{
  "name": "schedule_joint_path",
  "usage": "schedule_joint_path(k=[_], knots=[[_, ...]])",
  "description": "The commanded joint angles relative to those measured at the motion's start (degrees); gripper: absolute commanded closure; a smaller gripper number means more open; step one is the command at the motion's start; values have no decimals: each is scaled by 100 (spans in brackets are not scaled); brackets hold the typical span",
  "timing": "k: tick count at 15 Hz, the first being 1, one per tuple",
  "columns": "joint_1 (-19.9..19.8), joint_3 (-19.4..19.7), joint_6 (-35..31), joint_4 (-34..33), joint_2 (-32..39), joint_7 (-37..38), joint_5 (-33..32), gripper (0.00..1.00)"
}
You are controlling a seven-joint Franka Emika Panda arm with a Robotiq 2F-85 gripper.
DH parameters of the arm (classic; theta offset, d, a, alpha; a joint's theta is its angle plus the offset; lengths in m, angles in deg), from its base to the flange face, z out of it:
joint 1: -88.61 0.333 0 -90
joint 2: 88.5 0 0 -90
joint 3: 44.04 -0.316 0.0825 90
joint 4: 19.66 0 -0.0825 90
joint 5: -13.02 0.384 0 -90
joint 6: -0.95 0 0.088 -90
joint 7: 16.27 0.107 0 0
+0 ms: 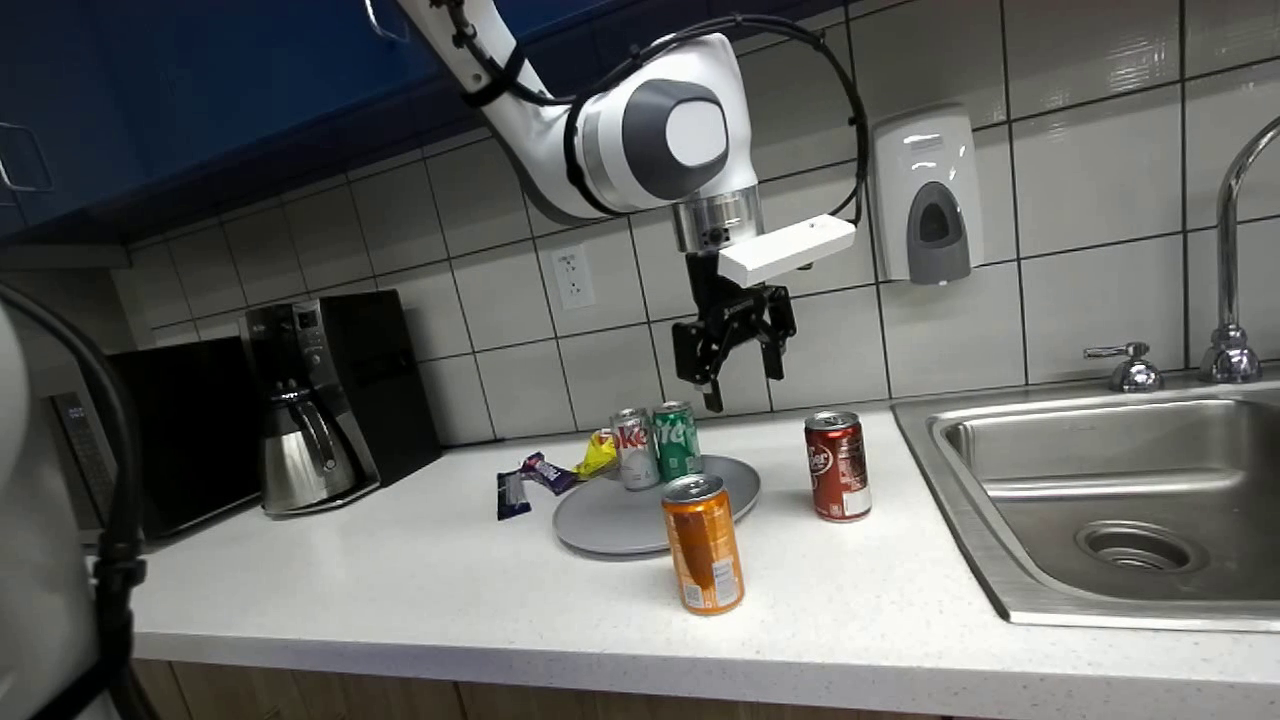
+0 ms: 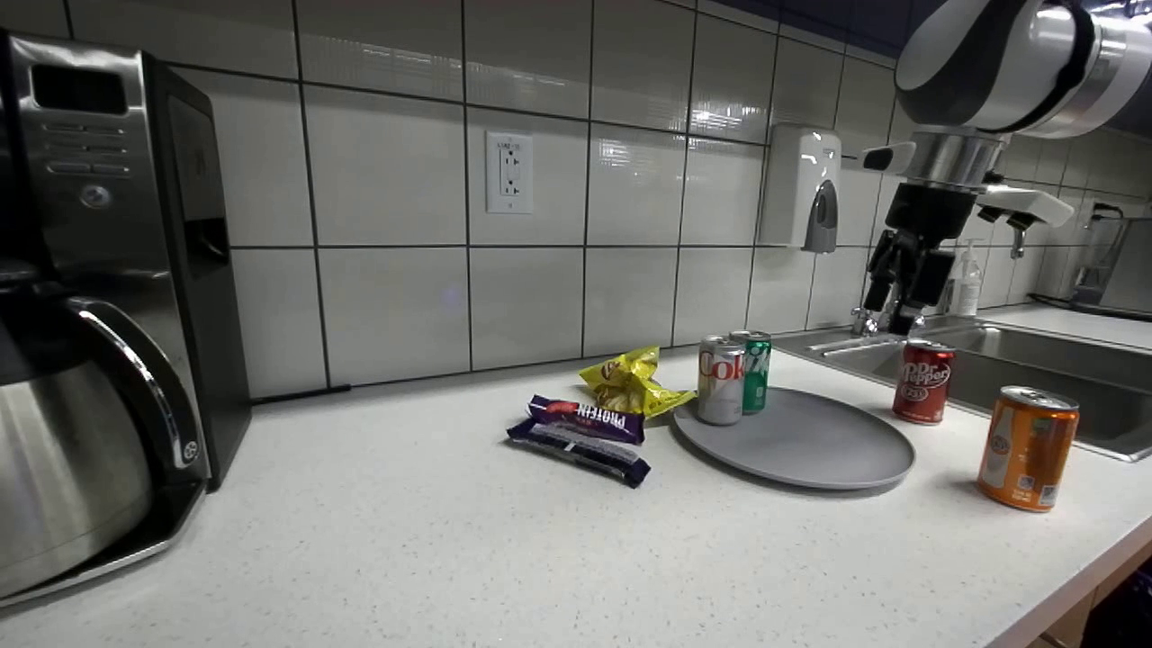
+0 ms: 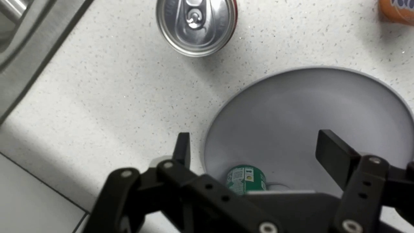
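Wrist view shows the gripper (image 3: 257, 147) spread, holding nothing, raised near the grey plate (image 3: 291, 113). On it, near the rim, the green can (image 3: 245, 179) and, clearer in an exterior view, the silver can (image 2: 721, 391) stand upright close together; a finger lowered off-line could topple one into the other, as little room separates them.

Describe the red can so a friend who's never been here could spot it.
Start at the steel sink. On the counter, between it and the grey plate, the red can stands upright. Dr Pepper lettering on red sets it apart from the orange can nearby.
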Motion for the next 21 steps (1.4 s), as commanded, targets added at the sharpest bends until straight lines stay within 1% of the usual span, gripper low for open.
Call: schedule_joint_path(k=[1, 8, 21], knots=[[-4, 52, 191, -309, 245, 612, 55, 0], [-105, 85, 244, -661, 581, 1326, 62, 0], [-411, 32, 547, -1174, 1047, 1427, 171, 0]])
